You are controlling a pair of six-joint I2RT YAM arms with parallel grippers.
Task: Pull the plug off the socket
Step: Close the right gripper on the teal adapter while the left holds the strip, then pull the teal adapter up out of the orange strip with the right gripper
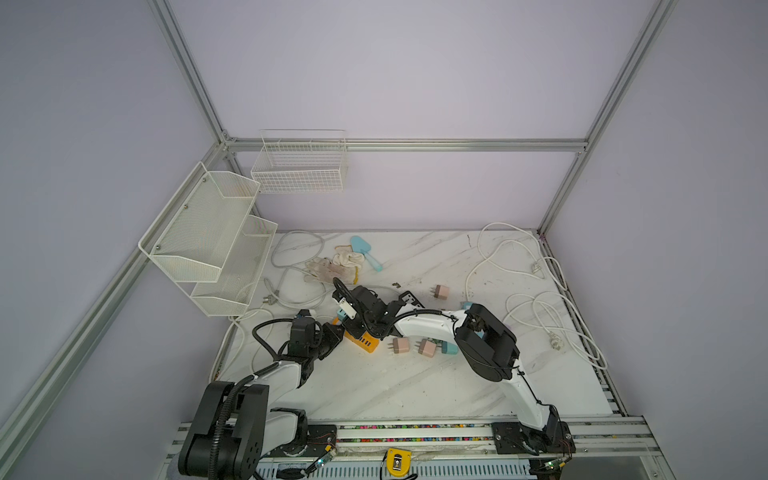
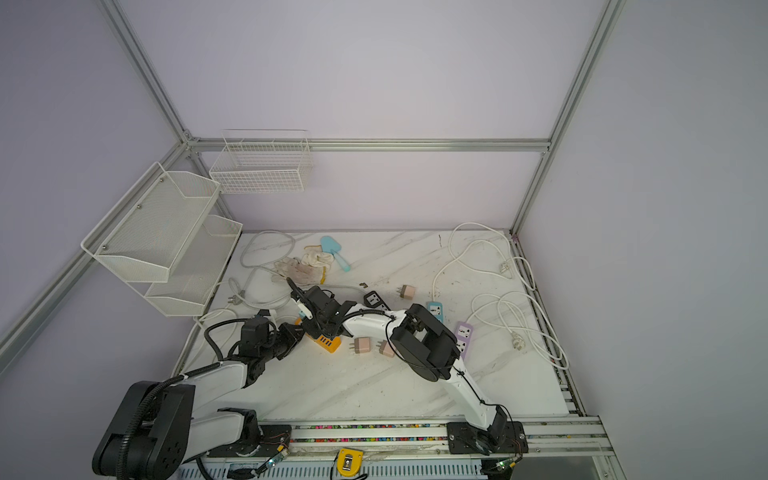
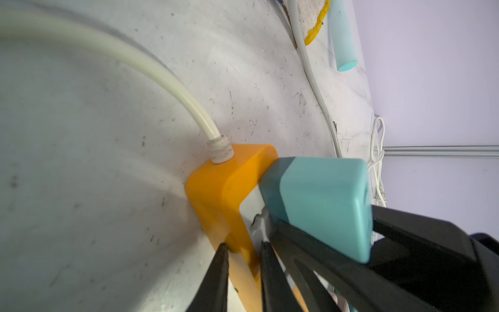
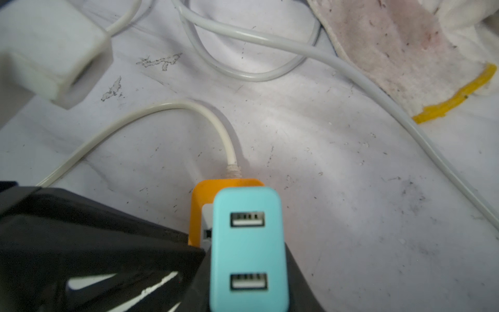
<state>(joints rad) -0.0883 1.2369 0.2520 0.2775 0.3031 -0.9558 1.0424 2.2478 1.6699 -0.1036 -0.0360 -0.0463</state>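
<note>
White marbled bench, scuffed, carries an orange power strip, several pink plug adapters lying loose, slack white cables, soiled work gloves and a pale blue scoop at the back

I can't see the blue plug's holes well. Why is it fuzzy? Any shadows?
Right wrist view: the blue plug sits close to the lens, so it's slightly soft; the white block is blurrier. Left wrist view: the cream cable is out of focus; a soft shadow lies beside the orange socket.
</note>
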